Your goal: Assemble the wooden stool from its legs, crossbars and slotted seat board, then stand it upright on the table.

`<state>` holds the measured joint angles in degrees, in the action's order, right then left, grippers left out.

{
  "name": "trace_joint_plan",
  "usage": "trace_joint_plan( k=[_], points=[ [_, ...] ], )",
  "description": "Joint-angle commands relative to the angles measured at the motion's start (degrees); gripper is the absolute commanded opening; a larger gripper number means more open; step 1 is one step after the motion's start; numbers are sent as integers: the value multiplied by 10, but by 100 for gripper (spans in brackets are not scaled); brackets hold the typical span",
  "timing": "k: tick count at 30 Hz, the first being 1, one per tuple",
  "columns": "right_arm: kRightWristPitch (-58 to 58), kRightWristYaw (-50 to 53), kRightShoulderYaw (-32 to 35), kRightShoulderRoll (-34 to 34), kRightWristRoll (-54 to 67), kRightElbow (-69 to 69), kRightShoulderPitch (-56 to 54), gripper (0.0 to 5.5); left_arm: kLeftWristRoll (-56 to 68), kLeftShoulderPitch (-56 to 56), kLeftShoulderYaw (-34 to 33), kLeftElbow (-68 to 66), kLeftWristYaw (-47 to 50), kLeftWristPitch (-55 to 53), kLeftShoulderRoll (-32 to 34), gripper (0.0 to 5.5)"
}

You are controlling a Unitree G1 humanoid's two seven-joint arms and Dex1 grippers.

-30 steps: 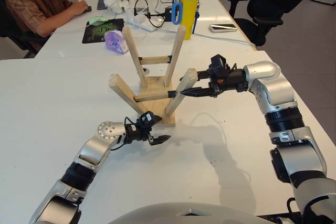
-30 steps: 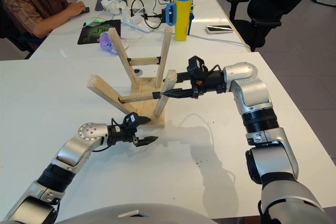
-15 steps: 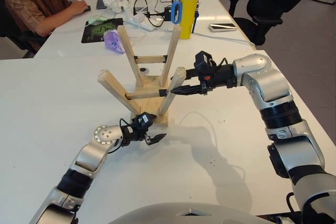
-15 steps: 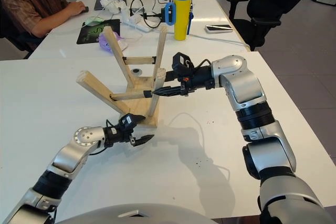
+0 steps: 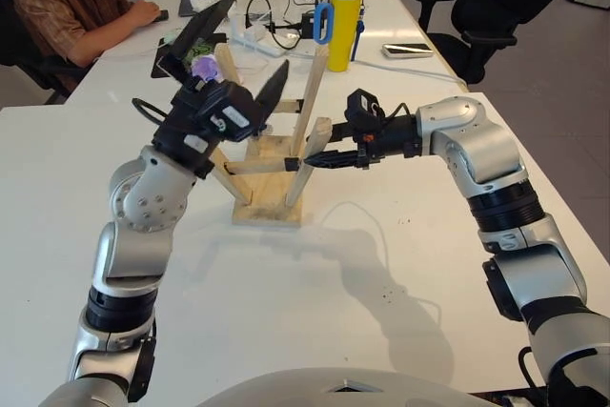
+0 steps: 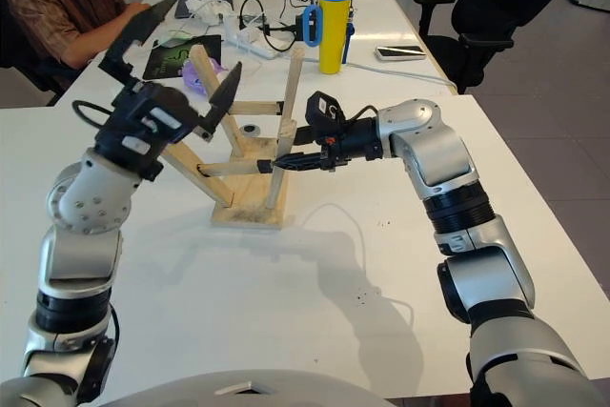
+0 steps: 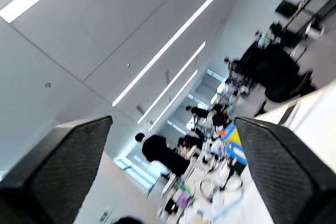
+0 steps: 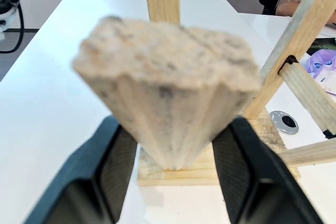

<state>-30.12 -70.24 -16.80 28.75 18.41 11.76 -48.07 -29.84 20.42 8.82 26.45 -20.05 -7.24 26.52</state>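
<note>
Wooden stool (image 5: pixel 269 207): pale, upside-down, probably light, stiff; grab mid-leg.
Right pincer (image 5: pixel 313 159): clamped on 3 o'clock leg (image 5: pixel 297 186).
Left pincer (image 5: pixel 257 33): open.

Left gripper (image 5: pixel 259 30) raised, splayed, right gripper (image 5: pixel 314 159) clamped

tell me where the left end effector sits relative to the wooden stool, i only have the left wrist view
Observer: The left end effector is raised high over the white table, open and empty, clear of the upside-down wooden stool.
Operator: what's the right one doing
Observer: The right end effector is shut on one light wooden stool leg.
Operator: stool upright yet
Observer: No, its oblong wooden seat board lies on the table, legs pointing up.
</note>
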Motion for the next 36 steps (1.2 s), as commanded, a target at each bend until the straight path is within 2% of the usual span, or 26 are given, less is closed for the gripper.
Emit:
trace_joint_plan(
  k=[1,4,6,11,13,14,17,20,21,24,28,32,35,36],
  points=[
    [-15,7,-42,-13,-40,39,18,204,-120,-88,116,-87,-69,-33,42,431],
    [-8,9,-46,-21,-42,49,14,204,-142,-129,167,-123,-106,-36,50,431],
    [-3,11,-48,-25,-43,55,13,204,-130,-120,153,-130,-87,-38,33,431],
    [7,16,-41,-30,-43,56,19,204,-29,-51,57,-91,-15,-25,-37,431],
    [25,22,-28,-36,-37,54,24,204,150,-45,-38,-34,-10,-23,-110,431],
    [40,28,-15,-42,-29,53,26,204,226,-63,-65,-8,-26,-2,-120,431],
    [71,37,22,-54,-8,44,33,204,341,-149,-94,16,-100,47,-89,431],
    [96,49,41,-55,-3,38,37,204,376,-237,-113,-8,-161,106,-40,431],
    [99,54,49,-57,-1,38,37,233,387,-258,-119,-17,-175,126,-32,431],
    [99,55,61,-53,4,26,35,278,396,-306,-115,-47,-209,181,-11,431],
    [107,58,81,-44,8,8,25,342,416,-300,-91,-113,-215,138,-20,431],
    [84,53,105,-32,27,-20,27,345,399,-265,-46,-182,-195,64,-43,431],
    [14,50,160,-33,110,-56,23,345,370,-253,-26,-226,-172,51,-53,431],
    [-7,56,182,-34,138,-64,15,326,363,-248,-26,-239,-161,47,-57,431]
  ],
)
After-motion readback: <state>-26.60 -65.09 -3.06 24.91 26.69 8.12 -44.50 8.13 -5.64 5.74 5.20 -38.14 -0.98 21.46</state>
